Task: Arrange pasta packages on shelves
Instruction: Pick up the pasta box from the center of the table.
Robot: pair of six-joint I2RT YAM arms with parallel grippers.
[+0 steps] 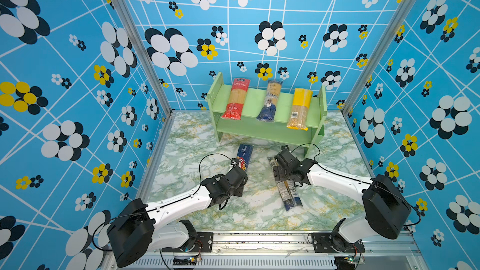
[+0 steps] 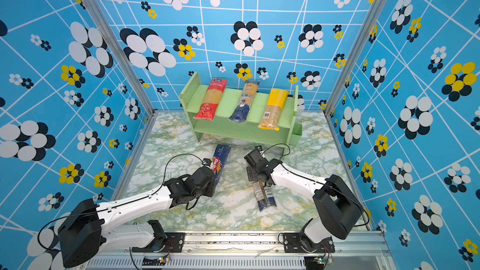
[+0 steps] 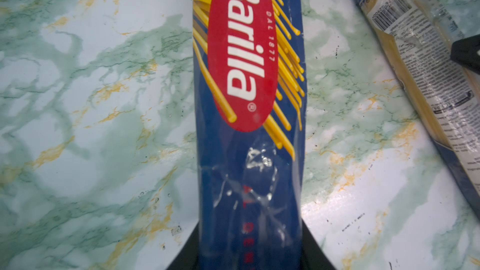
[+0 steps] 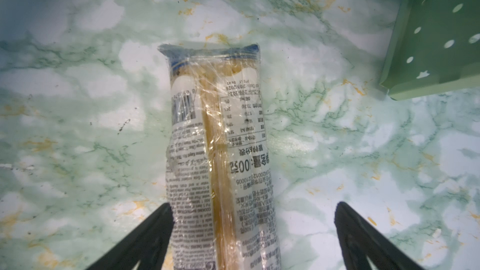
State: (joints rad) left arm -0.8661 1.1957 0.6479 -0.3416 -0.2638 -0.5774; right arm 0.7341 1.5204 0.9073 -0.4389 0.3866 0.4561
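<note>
**Desk:** What has your left arm got?

**Me:** My left gripper (image 3: 249, 229) is clamped on the near end of the dark blue Barilla pack (image 3: 246, 157). I see a black finger (image 3: 313, 254) pressed against each long edge. I cannot tell whether the pack is off the table.

**Desk:** And the right?

**Me:** My right gripper (image 4: 253, 203) stands spread wide over the clear pack with the navy and white label (image 4: 220, 138). One finger hovers over its edge and the other stands apart from it.

**Desk:** Where do those two packs sit?

**Me:** Both top views show them on the marbled table (image 1: 197, 151), in front of the pale green shelf (image 1: 259, 128). They are near each other but apart, with the Barilla pack on my left.

**Desk:** And on the shelf?

**Me:** On the top tier I see the red pack (image 1: 236, 100), the clear pack with the navy end (image 1: 270, 102) and the yellow-topped pack (image 1: 300, 107). They lie front to back and apart from one another, with their near ends overhanging the front edge.
</note>
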